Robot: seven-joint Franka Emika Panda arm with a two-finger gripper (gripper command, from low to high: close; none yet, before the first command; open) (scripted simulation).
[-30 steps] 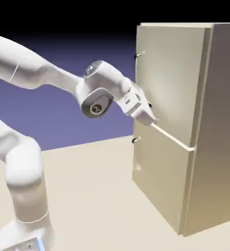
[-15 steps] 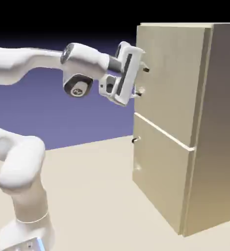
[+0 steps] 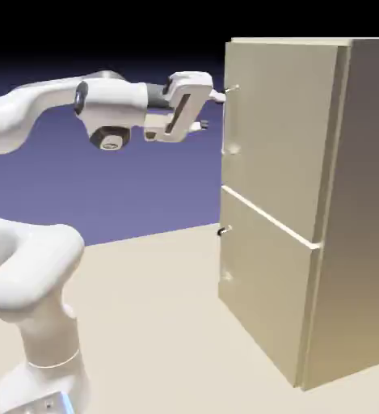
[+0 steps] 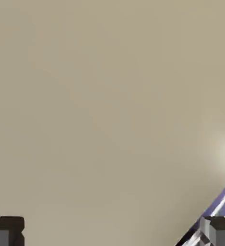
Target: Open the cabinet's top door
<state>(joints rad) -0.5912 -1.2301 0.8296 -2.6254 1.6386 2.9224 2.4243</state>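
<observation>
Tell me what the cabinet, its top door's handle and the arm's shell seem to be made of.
The cabinet: flat beige-tan panels, matte with a faint streaky grain, so probably painted or laminated wood; the hand view shows the same dull tan on the top door. The handle: thin and silvery, likely metal, though too small to be sure. The arm: smooth white with soft highlights, like glossy moulded plastic.

Behind my workspace I see a plain backdrop [image 3: 144, 194] that runs from near black at the top into blue-violet lower down. Below it the pale beige tabletop [image 3: 160, 323] spreads flat and evenly lit. In the hand view only a violet sliver shows at the lower right corner
</observation>
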